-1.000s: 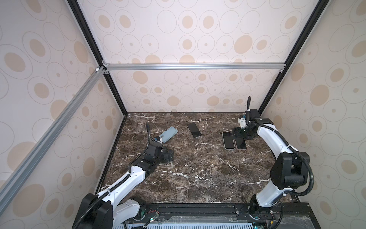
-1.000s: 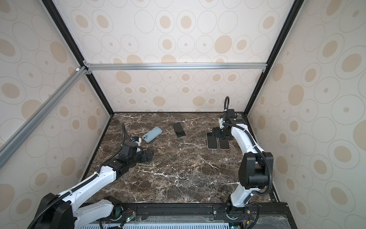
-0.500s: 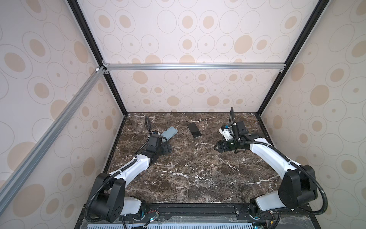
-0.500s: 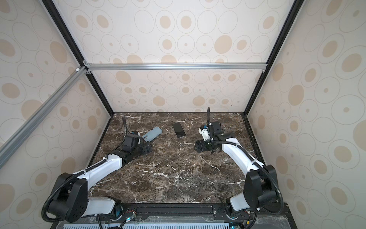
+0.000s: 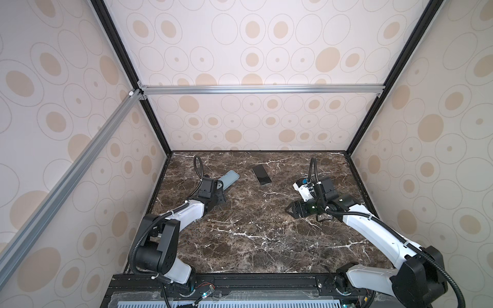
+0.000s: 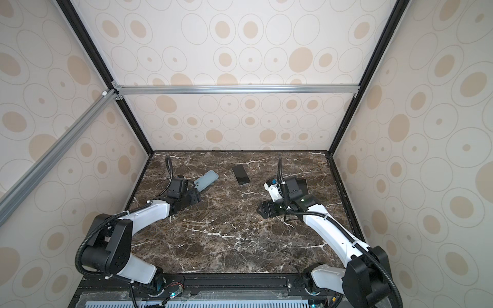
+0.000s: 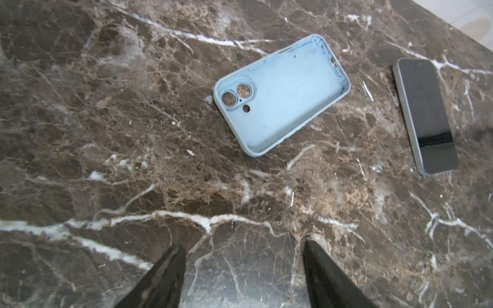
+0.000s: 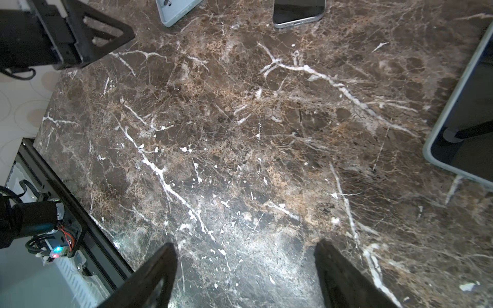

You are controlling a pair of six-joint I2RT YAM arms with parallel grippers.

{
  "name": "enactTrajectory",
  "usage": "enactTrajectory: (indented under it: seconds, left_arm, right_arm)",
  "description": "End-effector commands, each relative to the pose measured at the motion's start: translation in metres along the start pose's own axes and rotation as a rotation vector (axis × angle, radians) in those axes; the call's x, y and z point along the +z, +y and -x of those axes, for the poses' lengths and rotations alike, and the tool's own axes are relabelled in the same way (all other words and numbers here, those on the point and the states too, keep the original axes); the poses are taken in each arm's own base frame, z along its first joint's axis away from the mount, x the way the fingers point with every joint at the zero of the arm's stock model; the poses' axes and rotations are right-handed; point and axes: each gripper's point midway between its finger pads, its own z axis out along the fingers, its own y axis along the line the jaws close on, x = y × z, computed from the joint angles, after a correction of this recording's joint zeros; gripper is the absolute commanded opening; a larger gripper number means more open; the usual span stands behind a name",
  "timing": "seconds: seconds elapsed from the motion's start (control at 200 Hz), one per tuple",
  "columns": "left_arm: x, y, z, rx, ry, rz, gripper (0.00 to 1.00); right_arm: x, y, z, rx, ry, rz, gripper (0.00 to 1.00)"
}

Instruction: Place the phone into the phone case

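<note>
Phone [image 5: 262, 174] lies screen-up on the tabletop [image 5: 253, 240] near the empty case [image 5: 229, 180], open side up. Left gripper [image 7: 244, 248] hangs near the case, right gripper [image 8: 245, 248] well apart from the phone, both w/ jaws parted on nothing. Imo: grip phone by its long edges, match camera end to the cut-outs [image 7: 246, 100], seat one end first while the left one pins the case.

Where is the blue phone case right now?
In both top views the phone case lies on the table's far left, left of the phone and just beyond the left gripper.
</note>
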Motion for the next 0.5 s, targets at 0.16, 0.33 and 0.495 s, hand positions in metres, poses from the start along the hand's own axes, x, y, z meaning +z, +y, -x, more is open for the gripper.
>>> enactTrajectory:
  seconds: [0.16,0.33,0.495]
  left_arm:
    - [0.022,0.003,0.032,-0.027,-0.053,0.072,0.58]
    - [0.040,0.010,0.034,-0.031,-0.036,0.119,0.52]
    - [0.058,0.016,0.033,-0.032,-0.025,0.163,0.44]
  right_arm:
    - [-0.013,0.023,0.003,-0.075,-0.067,0.059,0.86]
    - [-0.018,0.027,0.002,-0.093,-0.071,0.067,0.86]
    - [-0.019,0.026,0.000,-0.098,-0.069,0.058,0.86]
